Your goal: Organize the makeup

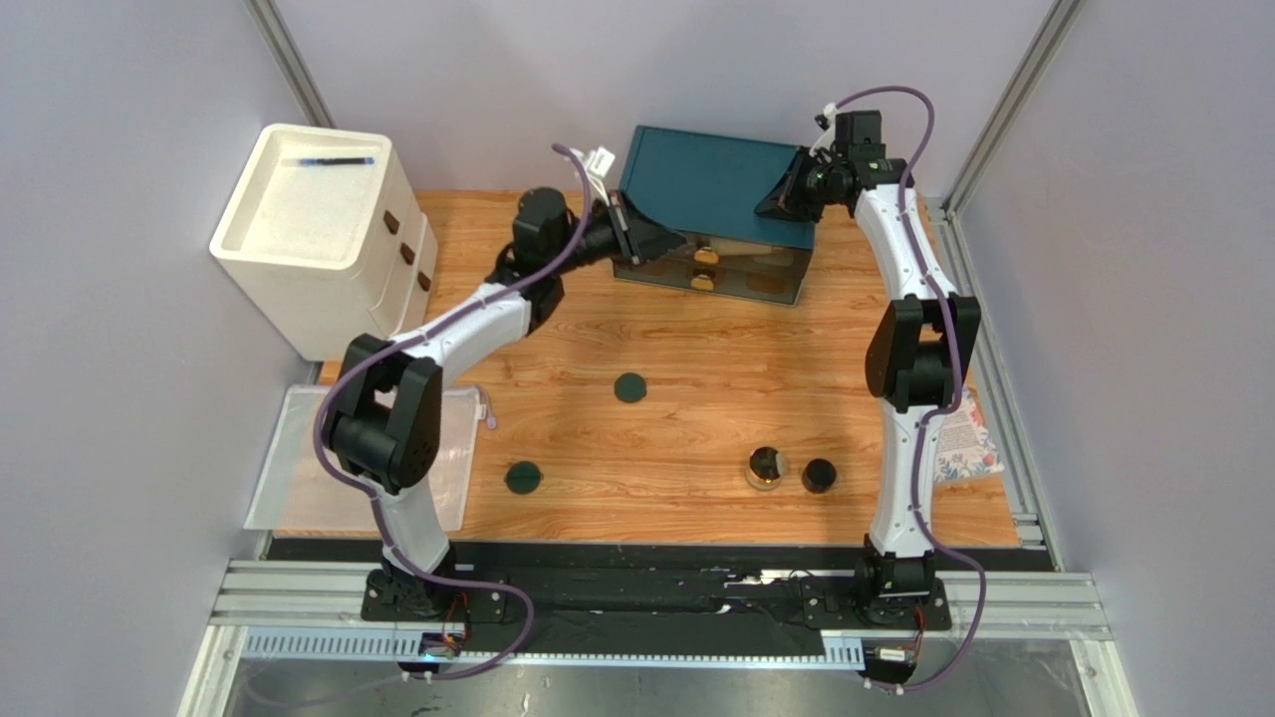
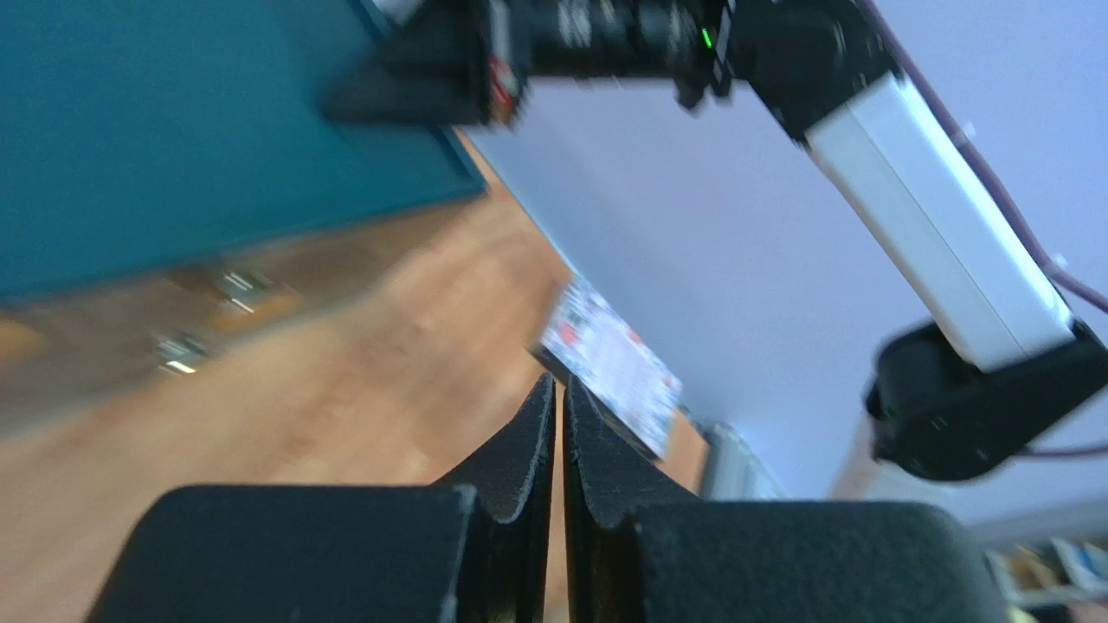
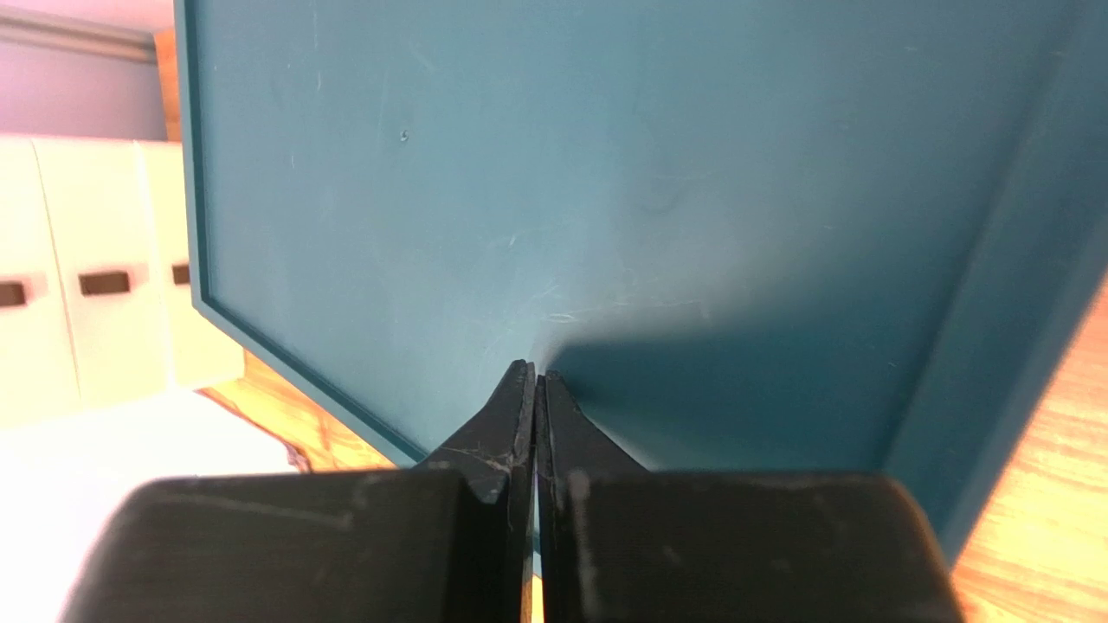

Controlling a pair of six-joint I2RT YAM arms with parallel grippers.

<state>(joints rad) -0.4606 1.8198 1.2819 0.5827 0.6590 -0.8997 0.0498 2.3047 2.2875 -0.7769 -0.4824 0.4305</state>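
Note:
Two flat dark-green discs [image 1: 630, 389] [image 1: 523, 478] lie on the wooden table. Two round dark jars [image 1: 766, 468] [image 1: 819, 475] stand side by side at the front right. The bottles and tubes are out of view. My left gripper [image 1: 641, 233] is shut and empty at the left front corner of the teal box [image 1: 719, 187]; its closed tips [image 2: 561, 390] point across the table. My right gripper [image 1: 783, 194] is shut and empty, tips [image 3: 535, 377] at the box's teal top [image 3: 585, 195].
Small yellowish items [image 1: 702, 269] show through the box's clear drawers. A white drawer cabinet [image 1: 322, 232] stands at the back left, and a clear pouch [image 1: 292, 456] lies at the front left. A patterned card [image 1: 965, 441] lies at the right edge [image 2: 611, 364].

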